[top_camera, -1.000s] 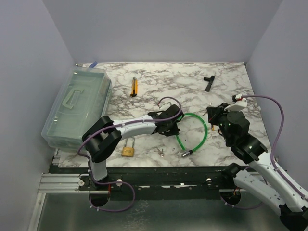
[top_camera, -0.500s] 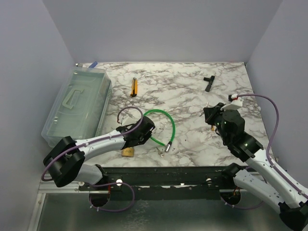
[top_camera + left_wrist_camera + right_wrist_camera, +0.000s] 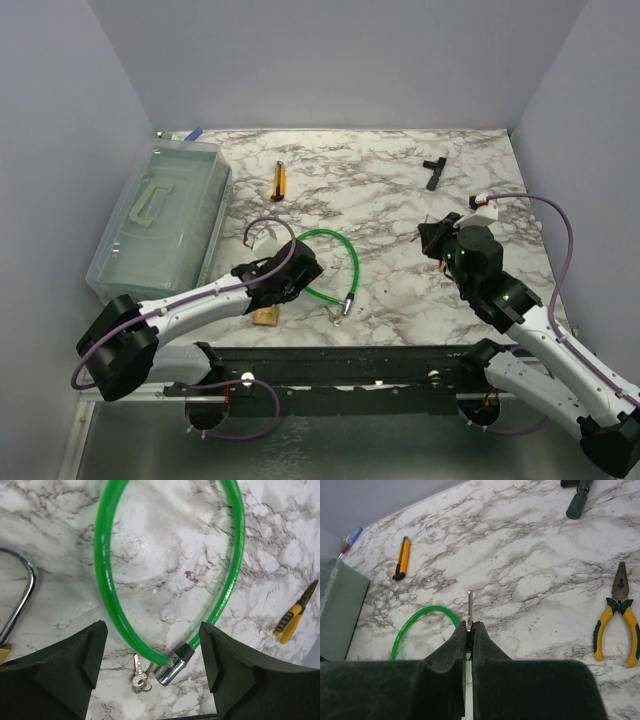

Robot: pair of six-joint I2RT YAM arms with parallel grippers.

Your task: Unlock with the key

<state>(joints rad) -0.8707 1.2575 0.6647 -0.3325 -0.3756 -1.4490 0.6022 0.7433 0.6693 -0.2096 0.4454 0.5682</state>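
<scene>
right gripper [image 3: 470, 626]: its two dark fingers are pressing shut on the thin silvery metal key [image 3: 469, 605], and it is hanging over the white marble-patterned tabletop [image 3: 530, 565].
thin silvery metal key: it is sticking straight out past the right gripper's fingertips, clamped between them.
left gripper [image 3: 151, 640]: its dark fingers [image 3: 65, 672] are standing wide apart, gripping nothing, and it is hanging over the tabletop.
green plastic-coated cable loop [image 3: 102, 575]: it is lying straight ahead of the left gripper, with its silvery metal end cap [image 3: 170, 670] lying under the gap between the fingers.
small bunch of silvery keys on a ring [image 3: 140, 677]: it is lying under that same gap, just beside the end cap.
brass padlock with a steel shackle [image 3: 266, 316]: it is lying just beside the left gripper, on the side toward the arms' bases.
yellow-handled pliers [image 3: 620, 617]: they are lying near the right gripper, off to one side.
yellow utility knife [image 3: 400, 558]: it is lying well ahead of the right gripper.
clear plastic lidded box [image 3: 165, 215]: it is sitting well apart from the left gripper.
</scene>
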